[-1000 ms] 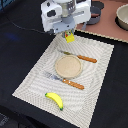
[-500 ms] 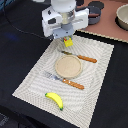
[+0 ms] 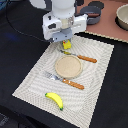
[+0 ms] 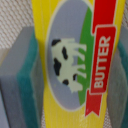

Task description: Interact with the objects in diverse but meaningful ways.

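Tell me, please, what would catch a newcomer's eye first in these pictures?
Probably the white gripper at the far edge of the striped placemat, down over a yellow block. The wrist view fills with that block, labelled BUTTER with a cow picture, between two grey-and-teal finger pads. Next comes the tan plate mid-mat, a knife and fork on either side, and a banana on the mat's near edge.

A dark, nearly black table (image 3: pixel 17 37) fills most of the exterior view, and a pale striped placemat (image 3: pixel 95 85) lies on it at a slant, its corners pointing toward the table's edges. Beyond the placemat's far corner the surface changes to a pinkish-brown board (image 3: pixel 107 30), where a beige bowl (image 3: pixel 122 17) sits at the far edge, partly cut off, and lighting is even and soft
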